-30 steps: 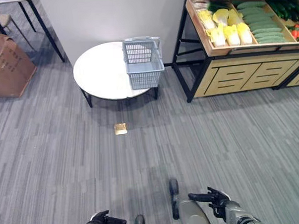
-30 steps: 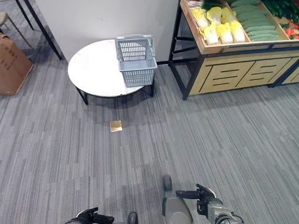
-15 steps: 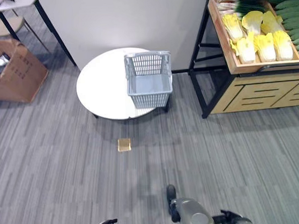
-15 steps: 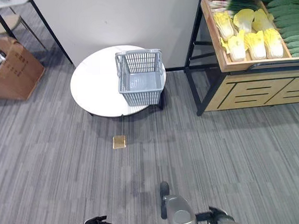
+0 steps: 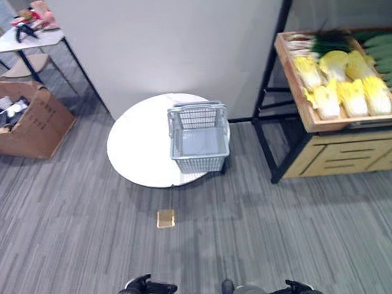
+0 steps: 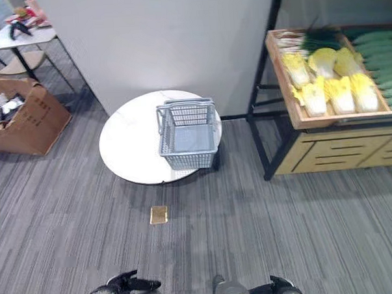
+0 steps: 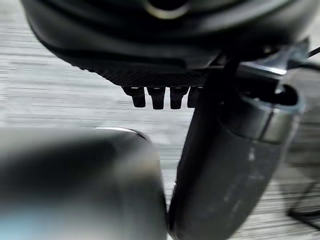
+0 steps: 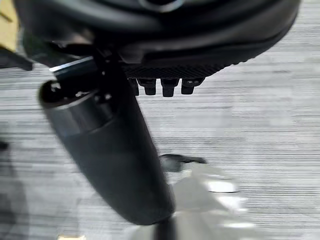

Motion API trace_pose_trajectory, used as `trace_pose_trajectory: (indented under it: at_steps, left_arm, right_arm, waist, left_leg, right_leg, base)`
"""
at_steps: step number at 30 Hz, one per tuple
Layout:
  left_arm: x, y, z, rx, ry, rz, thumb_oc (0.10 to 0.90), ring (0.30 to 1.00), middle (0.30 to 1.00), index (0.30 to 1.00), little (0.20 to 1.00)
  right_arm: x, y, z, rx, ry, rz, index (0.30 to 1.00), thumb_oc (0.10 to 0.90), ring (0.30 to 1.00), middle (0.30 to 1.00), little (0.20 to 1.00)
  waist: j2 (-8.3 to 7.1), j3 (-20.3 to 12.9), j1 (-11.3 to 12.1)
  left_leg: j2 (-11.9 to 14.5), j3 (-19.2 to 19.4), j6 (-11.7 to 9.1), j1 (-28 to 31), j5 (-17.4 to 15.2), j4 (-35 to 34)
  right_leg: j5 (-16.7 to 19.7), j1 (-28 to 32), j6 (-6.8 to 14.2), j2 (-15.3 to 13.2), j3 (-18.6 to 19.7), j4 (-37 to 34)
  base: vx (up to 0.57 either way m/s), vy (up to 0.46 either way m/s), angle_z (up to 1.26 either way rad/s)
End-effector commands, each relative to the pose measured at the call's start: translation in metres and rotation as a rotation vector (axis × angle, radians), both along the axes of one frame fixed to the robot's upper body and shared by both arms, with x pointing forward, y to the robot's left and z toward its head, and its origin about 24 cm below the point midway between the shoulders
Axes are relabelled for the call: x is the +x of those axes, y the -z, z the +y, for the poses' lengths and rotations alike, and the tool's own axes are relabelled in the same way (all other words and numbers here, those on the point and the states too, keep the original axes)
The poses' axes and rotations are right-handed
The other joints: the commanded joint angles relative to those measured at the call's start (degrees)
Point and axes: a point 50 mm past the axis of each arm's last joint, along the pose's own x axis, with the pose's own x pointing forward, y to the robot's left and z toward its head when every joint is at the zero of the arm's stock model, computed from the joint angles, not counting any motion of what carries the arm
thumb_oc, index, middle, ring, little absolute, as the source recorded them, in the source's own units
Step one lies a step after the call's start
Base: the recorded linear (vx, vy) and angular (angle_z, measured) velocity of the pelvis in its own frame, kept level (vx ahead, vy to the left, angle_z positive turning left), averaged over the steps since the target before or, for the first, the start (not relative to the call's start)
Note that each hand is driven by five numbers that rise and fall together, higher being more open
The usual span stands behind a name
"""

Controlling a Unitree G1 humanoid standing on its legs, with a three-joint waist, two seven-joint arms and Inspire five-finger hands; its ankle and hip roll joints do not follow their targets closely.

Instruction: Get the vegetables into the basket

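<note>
Vegetables sit in the wooden stand's tray off to the right, well apart from both hands. Left hand and right hand hang low with relaxed fingers, holding nothing. Grey basket waits empty on the round tabletop; a cardboard box stands left.

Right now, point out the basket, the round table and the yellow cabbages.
basket (image 5: 199,142): left eye view, bare floor inside.
round table (image 5: 138,143): left eye view, bare white top.
yellow cabbages (image 6: 341,94): right eye view, a middle head.
</note>
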Motion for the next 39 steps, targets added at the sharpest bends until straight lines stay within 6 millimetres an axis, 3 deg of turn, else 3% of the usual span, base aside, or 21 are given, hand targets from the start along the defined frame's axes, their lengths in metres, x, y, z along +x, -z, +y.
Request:
trace_pose_trajectory:
  at_steps: [1,3,8,29,33,34,37,39]
  left_arm:
    - [-0.055,0.013,-0.008,0.022,0.078,0.204,0.900,1.000,1.000,1.000,1.000]
    - [-0.057,0.013,-0.008,0.025,0.095,0.216,0.900,1.000,1.000,1.000,1.000]
    - [-0.066,0.015,-0.010,0.024,0.134,0.250,0.900,1.000,1.000,1.000,1.000]
    - [-0.063,0.014,-0.009,0.024,0.112,0.230,0.900,1.000,1.000,1.000,1.000]
    - [-0.057,0.013,-0.005,0.031,0.100,0.214,0.900,1.000,1.000,1.000,1.000]
    - [-0.052,0.012,-0.003,0.034,0.100,0.199,0.900,1.000,1.000,1.000,1.000]
    - [-0.048,0.011,-0.001,0.043,0.115,0.190,0.900,1.000,1.000,1.000,1.000]
    - [-0.047,0.011,0.000,0.048,0.144,0.193,0.900,1.000,1.000,1.000,1.000]
  right_arm:
    - [-0.014,0.001,-0.008,-0.022,-0.029,0.039,1.000,0.900,1.000,1.000,1.000]
    - [-0.016,0.003,-0.002,-0.009,-0.044,0.047,1.000,0.900,1.000,1.000,1.000]
    - [-0.023,0.005,0.003,0.005,-0.047,0.078,1.000,0.900,1.000,1.000,1.000]
    - [-0.020,0.006,0.006,0.008,-0.086,0.094,1.000,0.900,1.000,1.000,1.000]
    - [-0.019,0.005,0.003,0.003,-0.066,0.087,1.000,0.900,1.000,1.000,1.000]
    - [-0.016,0.004,0.003,0.007,-0.052,0.076,1.000,0.900,1.000,1.000,1.000]
    - [-0.013,0.003,0.002,0.007,-0.044,0.062,1.000,0.900,1.000,1.000,1.000]
    - [-0.015,0.003,0.001,0.010,-0.022,0.063,1.000,0.900,1.000,1.000,1.000]
  waist:
    - [2.44,1.0,0.3]
    - [3.16,-0.8,-0.5]
    - [3.60,-3.1,-0.7]
    - [2.95,-2.9,0.7]
    - [3.00,-1.6,0.8]
    - [3.21,-0.2,0.6]
    - [3.48,1.6,-0.1]
    - [3.61,1.6,-1.2]
  left_leg:
    - [-1.3,-2.5,1.2,6.0,3.8,-10.3]
    - [-1.4,-1.8,1.3,10.5,3.4,-15.5]
    - [-1.4,-0.8,1.5,14.3,2.2,-18.1]
    - [-2.9,-1.9,3.6,15.0,-0.5,-18.1]
    - [-3.6,-2.5,5.1,14.4,-0.8,-17.8]
    - [-4.0,-2.8,6.0,14.2,-1.1,-17.5]
    - [-4.1,-3.0,6.6,14.2,-0.8,-17.3]
    - [-4.6,-5.1,6.3,14.6,-1.1,-17.7]
  right_leg:
    - [3.2,-2.9,9.0,0.4,2.2,1.4]
    - [2.9,-2.4,9.2,1.1,2.0,0.5]
    - [2.2,-1.7,10.1,0.9,2.5,0.4]
    - [2.0,-0.9,11.5,-1.2,2.5,1.0]
    - [0.7,-5.0,12.0,-1.9,3.4,8.7]
    - [1.9,-8.9,12.9,-2.2,3.3,14.9]
    - [4.8,-13.0,14.0,-2.6,4.0,20.8]
    - [4.3,-15.1,12.8,-1.0,6.1,16.5]
  base:
    - [0.22,0.049,-0.51]
    - [0.15,0.043,-0.67]
    - [0.09,0.076,-0.35]
    - [0.02,0.042,0.00]
    - [-0.05,0.101,-0.04]
    - [-0.07,0.078,-0.17]
    - [-0.06,0.107,-0.11]
    - [0.12,0.061,0.09]
